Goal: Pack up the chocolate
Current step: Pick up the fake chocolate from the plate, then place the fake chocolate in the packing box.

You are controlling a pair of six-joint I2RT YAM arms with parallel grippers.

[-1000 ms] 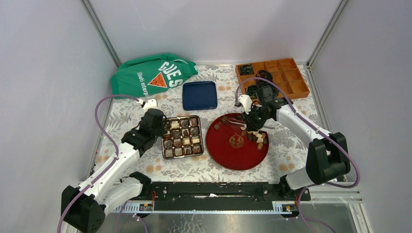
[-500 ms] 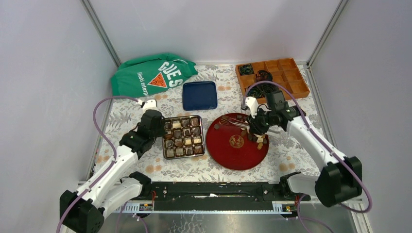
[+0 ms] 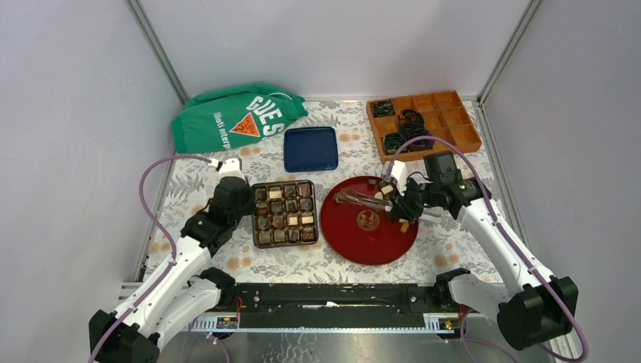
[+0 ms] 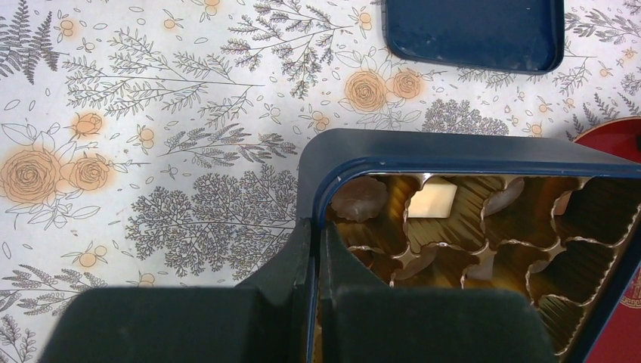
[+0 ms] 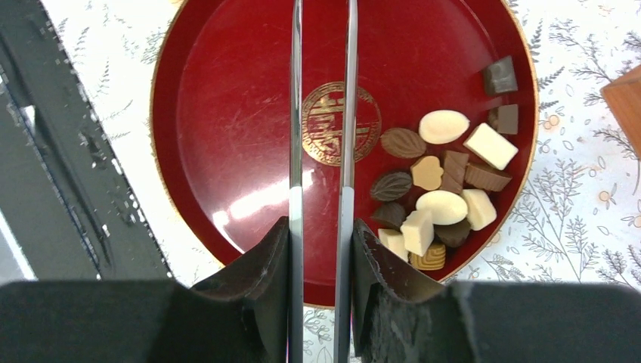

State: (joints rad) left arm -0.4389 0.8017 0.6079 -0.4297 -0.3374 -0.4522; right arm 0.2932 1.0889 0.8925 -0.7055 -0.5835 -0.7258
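1. Top view: the tin [image 3: 283, 215] lies just left of the red plate [image 3: 363, 240]. The left gripper [image 3: 251, 206] is at the tin's edge farthest from the plate. The right gripper [image 3: 394, 206] is over the plate's right side, above loose chocolate [image 3: 405, 224].
2. Left wrist: the fingers are pinched tight on the tin wall.
3. Right wrist: the fingers clamp metal tongs [image 5: 296, 113] over the plate's centre, with the chocolate heaped against its rim.

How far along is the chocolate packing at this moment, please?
Done: most cells of the chocolate box already look filled in the top view. In hand: the left gripper pinches the box's wall, while the right gripper holds metal tongs over the red plate. Left: over a dozen loose chocolates piled at the plate's edge, not yet moved.
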